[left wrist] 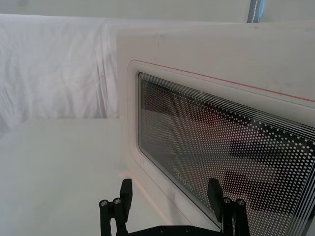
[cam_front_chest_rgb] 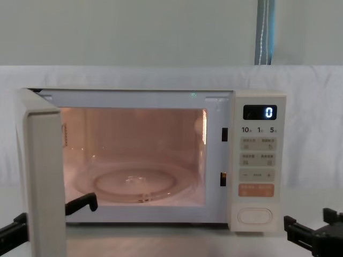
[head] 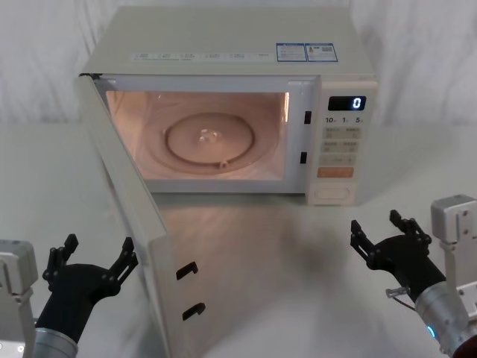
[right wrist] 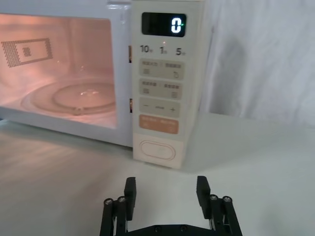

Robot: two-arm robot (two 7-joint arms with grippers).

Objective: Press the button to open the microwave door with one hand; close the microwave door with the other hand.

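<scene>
Head view: microwave door [head: 130, 224] swung wide open, hinged on the left side, cavity lit, glass turntable [head: 211, 139] inside. Left gripper [head: 91, 261] sits low on the outer side of the door, fingers spread, holding nothing; door edge is just to its right, not touching as far as I can tell. Left wrist view: door's dotted glass window [left wrist: 231, 157] is right ahead of the fingertips [left wrist: 214, 192], close. Right gripper [head: 390, 237] is released too, fingers apart, hovering over the table [head: 298, 253] in front of the keypad strip, well back from it. Right wrist view: the button [right wrist: 157, 150] is straight ahead of that gripper, lowest on the panel, below the orange key [right wrist: 158, 123]; clear gap between them. Display [cam_front_chest_rgb: 260, 112] reads 0.
</scene>
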